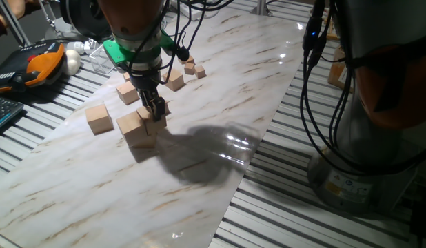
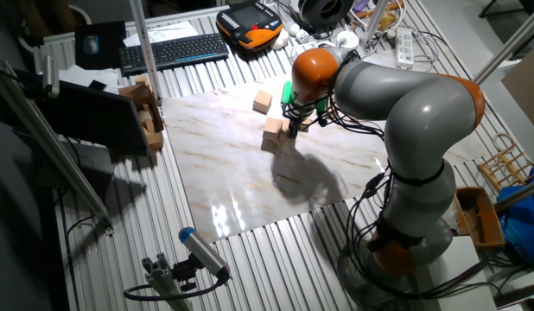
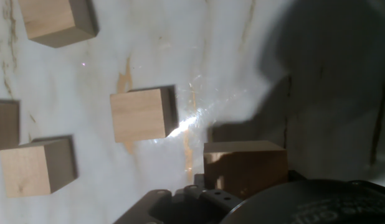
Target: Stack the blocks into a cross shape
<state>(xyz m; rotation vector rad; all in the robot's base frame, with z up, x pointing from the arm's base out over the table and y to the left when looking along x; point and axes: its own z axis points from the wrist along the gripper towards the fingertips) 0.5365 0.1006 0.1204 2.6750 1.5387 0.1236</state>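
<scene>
Several light tan wooden blocks lie near the far left of the marble board (image 1: 220,138). One block (image 1: 98,118) sits alone at the left, another (image 1: 127,92) lies behind it, and a third (image 1: 136,128) is nearest the front. My gripper (image 1: 157,110) reaches down just right of that front block, shut on a fourth block (image 1: 145,113) that shows on both sides of the dark fingers. In the hand view this held block (image 3: 245,167) sits shadowed at the bottom centre, with free blocks (image 3: 142,114) (image 3: 37,167) (image 3: 55,22) to its left. From the other side the gripper (image 2: 292,128) hangs over the cluster (image 2: 271,136).
A medium cube (image 1: 175,81) and two tiny cubes (image 1: 190,67) (image 1: 200,71) lie behind the gripper. An orange-black pendant (image 1: 41,62) and a keyboard (image 1: 3,114) sit off the board's left. The robot base (image 1: 378,138) and its cables stand at the right.
</scene>
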